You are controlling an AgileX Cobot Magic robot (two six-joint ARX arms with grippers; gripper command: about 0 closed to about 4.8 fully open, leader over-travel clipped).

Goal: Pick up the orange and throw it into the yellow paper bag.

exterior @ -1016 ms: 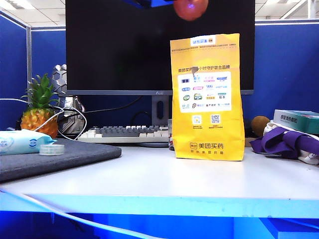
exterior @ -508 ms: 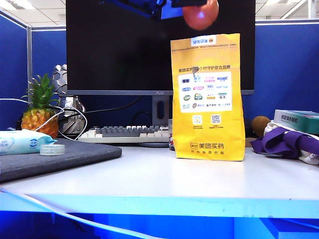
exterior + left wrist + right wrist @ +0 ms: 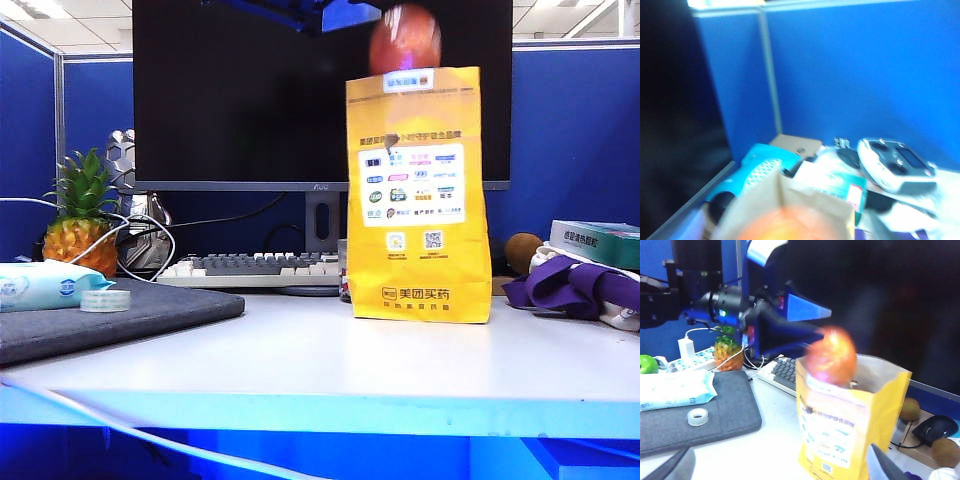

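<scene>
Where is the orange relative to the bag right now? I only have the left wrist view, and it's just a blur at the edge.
Observer: The right wrist view shows the orange at the yellow bag's mouth, partly above the rim.
Reviewer: Is the left gripper on it?
Observer: It seems not. The left gripper is open beside the orange, which looks clear of it.
Reviewer: And the right gripper?
Observer: The right gripper is open and empty, back from the bag, pointing at it.
</scene>
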